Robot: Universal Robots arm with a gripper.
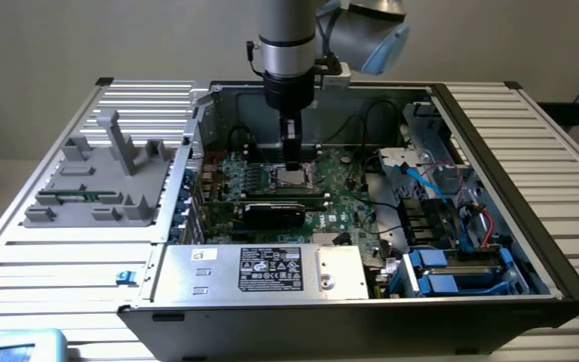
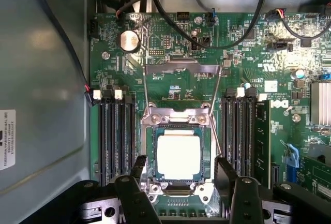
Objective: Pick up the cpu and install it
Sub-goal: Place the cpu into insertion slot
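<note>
My fingers [image 2: 226, 175] stand spread wide, gripping nothing, either side of the cpu [image 2: 178, 157], which lies flat in the socket [image 2: 150, 149] mid-motherboard [image 2: 170, 38]; I judge it light, stiff, fragile underneath, best held by opposite edges.

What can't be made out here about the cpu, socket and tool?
Exterior view: the tool hides part of the cpu; whether it sits flat is unclear.
Wrist view: the tool's body covers one edge of the socket.
Exterior view: silver box label print too small.
</note>
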